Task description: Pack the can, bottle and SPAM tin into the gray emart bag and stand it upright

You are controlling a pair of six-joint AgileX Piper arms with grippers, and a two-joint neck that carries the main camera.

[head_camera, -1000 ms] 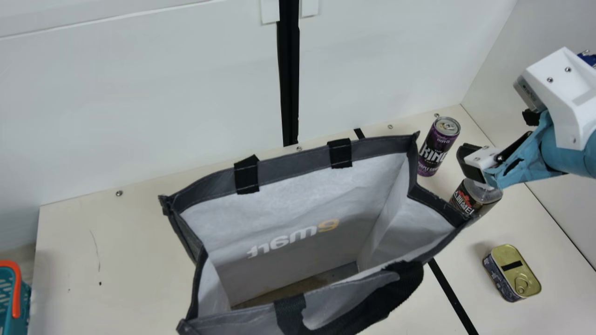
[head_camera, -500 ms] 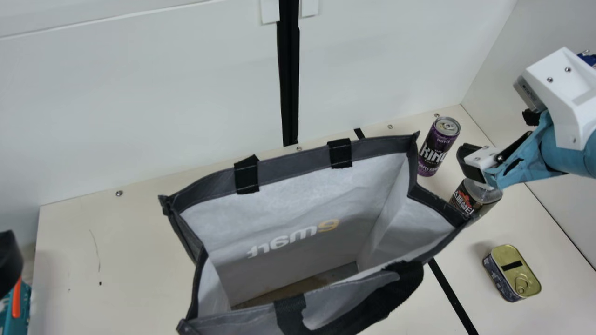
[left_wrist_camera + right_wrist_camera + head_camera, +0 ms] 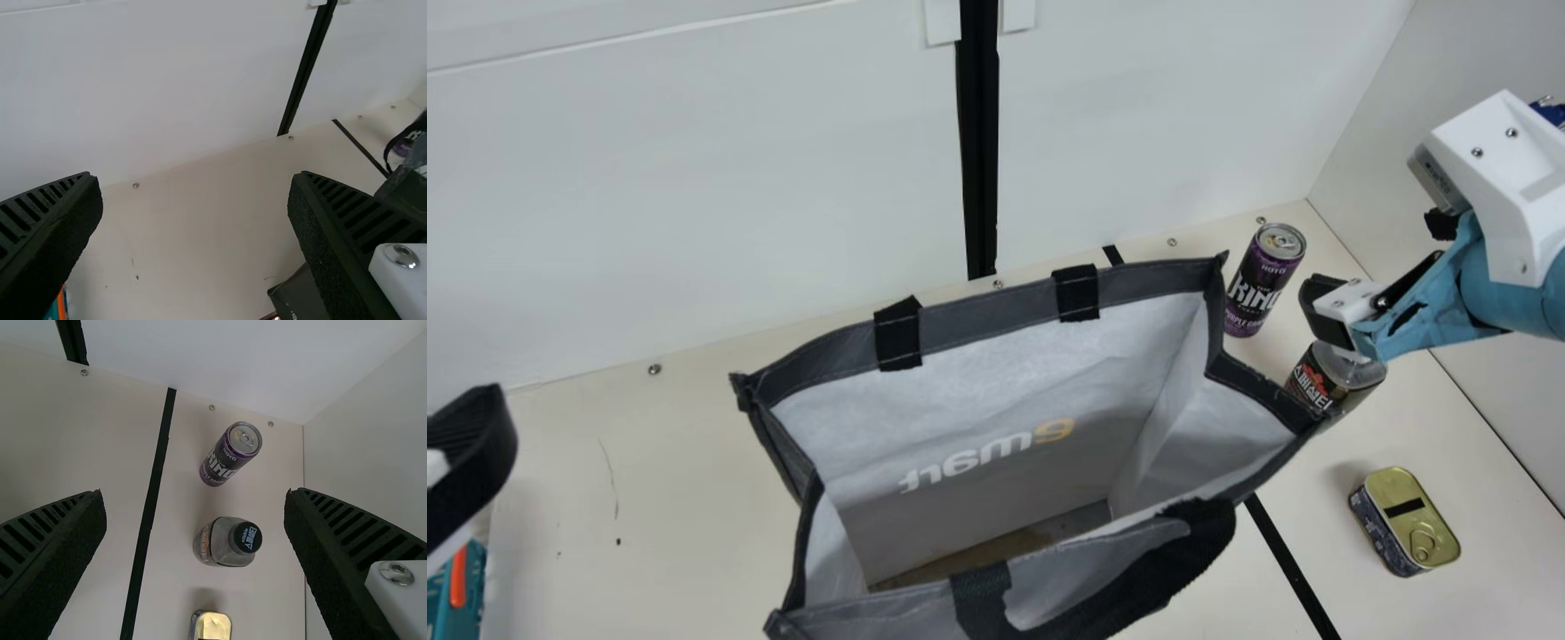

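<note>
The gray emart bag [image 3: 987, 320] stands upright with its mouth spread wide, the inside showing. My left gripper [image 3: 467, 462] is at the left edge, left of the bag; its fingers are wide apart around nothing in the left wrist view [image 3: 195, 190]. Above the bottle [image 3: 1325, 382] hangs my right gripper [image 3: 1329, 311], partly covering the bottle's top. The right wrist view shows that gripper [image 3: 193, 510] open, the upright bottle [image 3: 225, 541] below. Behind the bottle stands the purple can [image 3: 1261, 280]. The SPAM tin [image 3: 1405, 520] lies lid up, nearer than the bottle.
A teal basket [image 3: 445, 596] with an orange handle is at the lower left edge. White walls [image 3: 720, 196] rise behind the table and at its right. A black handle loop [image 3: 1129, 587] hangs at the bag's near side.
My left gripper has come into the main view from the left edge and moved a little rightward and up. The right arm, bag, can, bottle and tin have kept their places.
</note>
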